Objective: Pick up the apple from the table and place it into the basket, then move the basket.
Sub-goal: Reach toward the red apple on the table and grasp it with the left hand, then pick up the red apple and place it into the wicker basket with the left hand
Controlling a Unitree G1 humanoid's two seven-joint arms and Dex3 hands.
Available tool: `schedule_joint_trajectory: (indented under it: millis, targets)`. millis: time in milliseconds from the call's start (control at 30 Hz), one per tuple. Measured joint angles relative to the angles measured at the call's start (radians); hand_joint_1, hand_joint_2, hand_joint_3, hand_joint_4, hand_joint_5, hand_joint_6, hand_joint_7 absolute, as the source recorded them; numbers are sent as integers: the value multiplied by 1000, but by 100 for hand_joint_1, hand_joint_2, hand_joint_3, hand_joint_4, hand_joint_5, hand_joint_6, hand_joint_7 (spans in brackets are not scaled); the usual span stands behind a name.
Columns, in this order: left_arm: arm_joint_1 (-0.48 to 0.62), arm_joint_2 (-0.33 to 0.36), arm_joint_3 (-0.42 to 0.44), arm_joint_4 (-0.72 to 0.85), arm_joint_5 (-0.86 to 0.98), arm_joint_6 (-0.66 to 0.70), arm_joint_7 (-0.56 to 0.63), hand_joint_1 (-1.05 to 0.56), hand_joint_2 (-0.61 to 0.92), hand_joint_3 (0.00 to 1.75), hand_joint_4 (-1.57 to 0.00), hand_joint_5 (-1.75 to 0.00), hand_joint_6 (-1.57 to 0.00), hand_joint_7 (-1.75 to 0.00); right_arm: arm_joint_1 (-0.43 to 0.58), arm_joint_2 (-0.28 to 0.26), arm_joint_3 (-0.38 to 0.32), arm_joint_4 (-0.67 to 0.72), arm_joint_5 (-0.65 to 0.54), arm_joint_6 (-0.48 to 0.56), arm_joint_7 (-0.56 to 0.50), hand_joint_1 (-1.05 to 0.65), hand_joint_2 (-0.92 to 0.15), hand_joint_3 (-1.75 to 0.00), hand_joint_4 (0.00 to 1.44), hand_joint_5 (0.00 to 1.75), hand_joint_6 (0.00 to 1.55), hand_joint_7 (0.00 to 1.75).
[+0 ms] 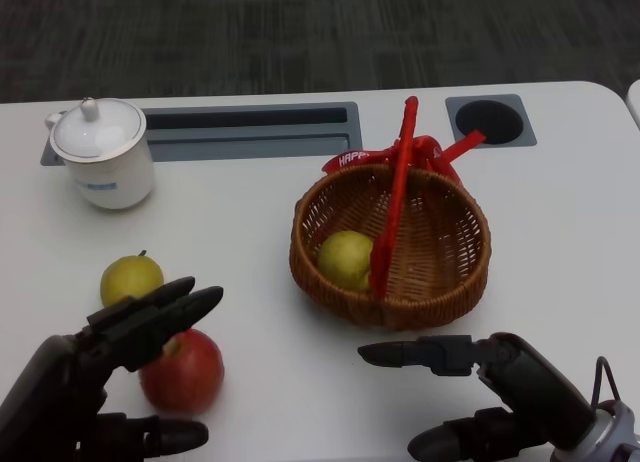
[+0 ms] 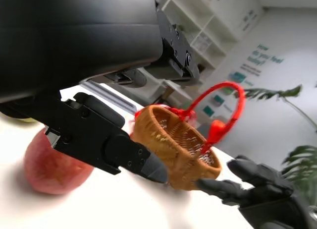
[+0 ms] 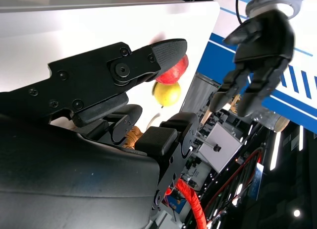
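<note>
Left hand (image 1: 120,367) open, fingers spread over the red apple (image 1: 182,371), not gripping it. Apple rests on the surface (image 1: 250,382), well left of the basket (image 1: 390,244). Right hand (image 1: 490,392) open, empty, just before the basket.

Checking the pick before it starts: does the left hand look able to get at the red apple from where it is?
Probably yes. The left hand hovers open right at the red apple, fingers over it, with nothing between them. The yellow fruit beside it sits clear of the grasp.
</note>
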Motion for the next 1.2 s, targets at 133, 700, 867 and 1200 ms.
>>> schedule_joint_trajectory:
  millis: [133,700,867,1200]
  targets:
    - [-55,29,-15,95,176,43,156,-73,77,0,-19,0,-29,0,1,0,1,-2,0,2,-1,-55,-86,0,76,0,70,0]
    - [-263,101,-299,489,302,221,457,-72,76,0,-21,-2,-28,-1,9,-7,5,-25,13,15,7,-54,-86,0,76,0,71,0]
    - [-319,104,-358,587,299,250,541,-68,77,1,-29,-4,-35,-3,8,-7,7,-26,24,15,18,-54,-87,0,77,0,71,0]
    - [-349,94,-420,649,231,273,645,-23,84,0,-106,-10,-100,-7,15,-13,8,-49,36,28,22,-56,-88,0,78,0,72,0]
